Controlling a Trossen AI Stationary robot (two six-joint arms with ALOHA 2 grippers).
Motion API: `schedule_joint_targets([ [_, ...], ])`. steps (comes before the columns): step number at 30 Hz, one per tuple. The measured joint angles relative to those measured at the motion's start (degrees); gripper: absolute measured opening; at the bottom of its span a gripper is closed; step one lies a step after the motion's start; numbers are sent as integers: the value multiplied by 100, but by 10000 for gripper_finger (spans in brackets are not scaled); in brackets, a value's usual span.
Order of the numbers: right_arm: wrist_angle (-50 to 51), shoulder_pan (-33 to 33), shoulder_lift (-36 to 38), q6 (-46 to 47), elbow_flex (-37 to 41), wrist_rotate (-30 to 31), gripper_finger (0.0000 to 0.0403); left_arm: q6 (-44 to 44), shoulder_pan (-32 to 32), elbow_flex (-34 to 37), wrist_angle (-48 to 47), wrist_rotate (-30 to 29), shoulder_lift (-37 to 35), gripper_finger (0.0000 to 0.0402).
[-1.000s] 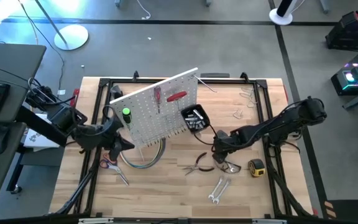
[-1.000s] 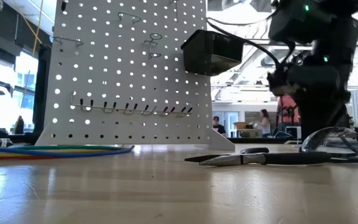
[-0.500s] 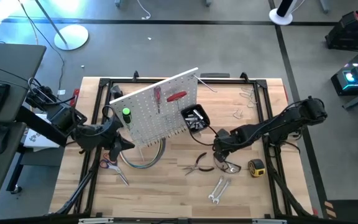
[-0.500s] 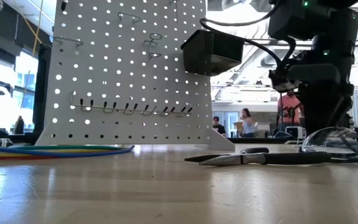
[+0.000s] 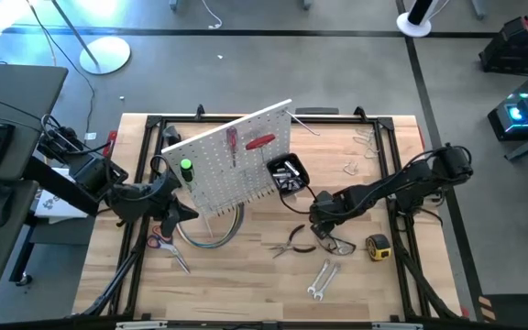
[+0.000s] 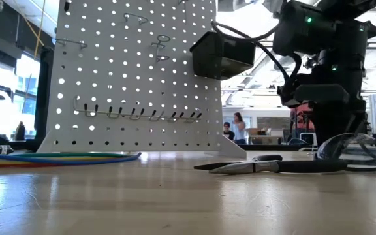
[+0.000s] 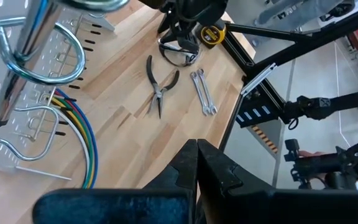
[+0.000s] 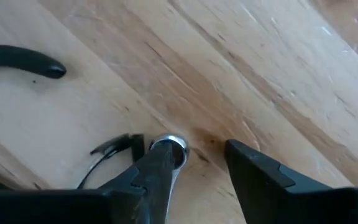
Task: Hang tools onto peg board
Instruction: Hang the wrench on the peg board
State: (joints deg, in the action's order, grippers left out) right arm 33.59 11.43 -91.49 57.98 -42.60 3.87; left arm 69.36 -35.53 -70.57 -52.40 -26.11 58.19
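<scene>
Moved since earlier: we see the right gripper (image 5: 320, 223) has shifted a little toward the board side and sits low over the table (image 5: 246, 284); the left arm has not stirred.
Right claw: partly open, holding nothing; in its wrist view a small round metal piece (image 8: 168, 147) lies at one fingertip, and we cannot tell what it belongs to.
Key relation: the pliers (image 5: 293, 242) lie just beside that claw, on its near-edge side, black handles spread toward it, long axis running roughly across the table.
Nearer arm: the right, by far; the left gripper (image 5: 177, 209) is shut and waits beside the peg board (image 5: 236, 165).
Other tools: wrenches (image 5: 323, 279) and tape measure (image 5: 378, 245) lie near.
Surface: pale wood planks, clear safety glasses (image 6: 352, 149) resting by the pliers.
Room: open workshop behind; people are far off.
</scene>
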Motion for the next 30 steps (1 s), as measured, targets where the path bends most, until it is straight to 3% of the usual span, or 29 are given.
schedule_joint_targets([
  [3, 136, -36, -127, -46, -22, 14, 118, 15, 0, 0, -2, -2, 0, 0],
  [7, 286, -36, -211, -415, -30, 131, 35, 48, 0, 0, -2, -4, 0, 0],
  [9, 311, -42, -211, -625, -32, 178, 13, 50, 0, 0, -2, -4, 0, 0],
  [14, 457, 27, 55, -565, 25, 383, 4, 49, 0, 0, 36, -3, 0, 0],
  [16, 696, 110, 359, -417, 71, 759, 2, -17, 0, -2, 179, 0, -3, 0],
  [23, 1260, 353, 1448, 107, 69, 1193, 0, -440, 2, 0, 580, -160, -81, 0],
  [30, 1216, 366, 2471, 512, 56, 1923, 0, -444, 4, 0, 620, -251, -114, 0],
])
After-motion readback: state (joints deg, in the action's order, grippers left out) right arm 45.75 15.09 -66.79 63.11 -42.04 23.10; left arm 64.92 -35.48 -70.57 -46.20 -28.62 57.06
